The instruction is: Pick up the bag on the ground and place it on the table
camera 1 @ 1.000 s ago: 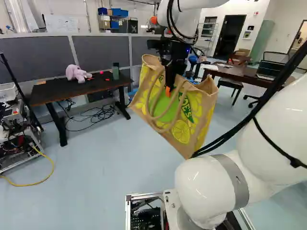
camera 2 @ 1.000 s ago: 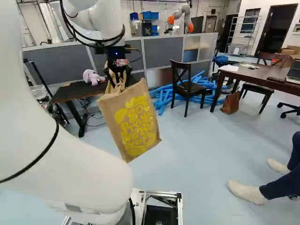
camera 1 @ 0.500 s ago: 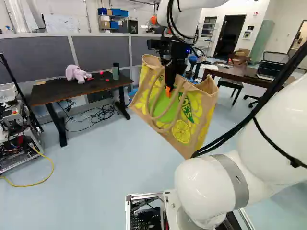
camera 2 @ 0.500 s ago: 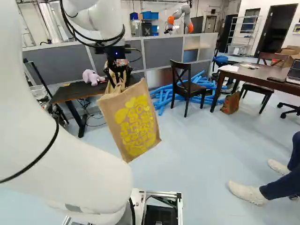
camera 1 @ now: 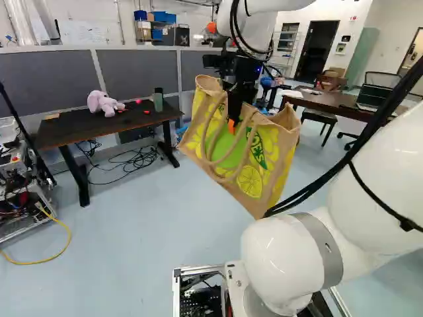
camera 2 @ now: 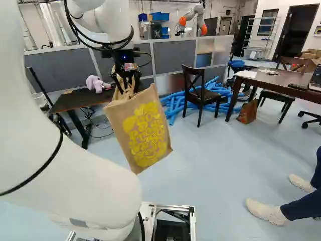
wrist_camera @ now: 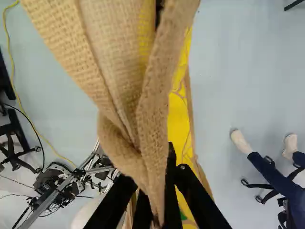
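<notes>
My gripper [camera 1: 232, 120] is high ahead of the arm in the left base view, with the tan and yellow bag [camera 1: 250, 177] hanging from it, tilted, off the floor. In the right base view the bag's back with yellow lettering [camera 2: 145, 133] faces the camera. The wrist view has my gripper [wrist_camera: 155, 210] shut on a gathered fold of the bag's cloth [wrist_camera: 152, 119]; its fingertips are partly covered. Beyond, to the left in the left base view, stands a black table [camera 1: 76, 132].
A purple plush toy [camera 1: 104, 104] and a green cup [camera 1: 158, 100] stand on the black table, cables beneath. A chair [camera 2: 199, 95], blue tubes [camera 2: 173, 106] and a brown table [camera 2: 281, 81] stand farther back. Someone's feet [camera 2: 266, 212] are at the right; another robot [camera 2: 193, 17] is behind.
The base has moved slightly forward: the black table has shifted outward and nearer in both base views. The arm keeps its pose, and the bag has travelled along with the gripper.
</notes>
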Controlling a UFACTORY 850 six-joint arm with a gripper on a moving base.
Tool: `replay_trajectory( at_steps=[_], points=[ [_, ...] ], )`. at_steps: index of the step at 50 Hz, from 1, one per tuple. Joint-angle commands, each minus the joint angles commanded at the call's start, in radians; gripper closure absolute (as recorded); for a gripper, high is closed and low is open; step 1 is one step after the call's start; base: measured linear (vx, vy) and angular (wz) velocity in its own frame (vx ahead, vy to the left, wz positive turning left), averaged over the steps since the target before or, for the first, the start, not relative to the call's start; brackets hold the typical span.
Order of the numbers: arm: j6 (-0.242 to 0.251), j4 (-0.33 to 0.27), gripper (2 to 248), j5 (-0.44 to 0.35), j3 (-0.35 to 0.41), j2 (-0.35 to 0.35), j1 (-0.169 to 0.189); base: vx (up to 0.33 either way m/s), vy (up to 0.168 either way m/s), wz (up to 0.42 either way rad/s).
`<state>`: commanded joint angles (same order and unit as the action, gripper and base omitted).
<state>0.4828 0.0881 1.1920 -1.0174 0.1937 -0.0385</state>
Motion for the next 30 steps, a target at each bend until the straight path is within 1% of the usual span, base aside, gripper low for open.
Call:
replay_trajectory(
  at_steps=[15, 30],
  points=[
    [0.0, 0.0, 229, 0.0, 0.0, 0.0, 0.0, 0.12, 0.002, 0.006],
    [0.0, 0.0, 229, 0.0, 0.0, 0.0, 0.0, 0.126, 0.028, 0.126]
  ],
)
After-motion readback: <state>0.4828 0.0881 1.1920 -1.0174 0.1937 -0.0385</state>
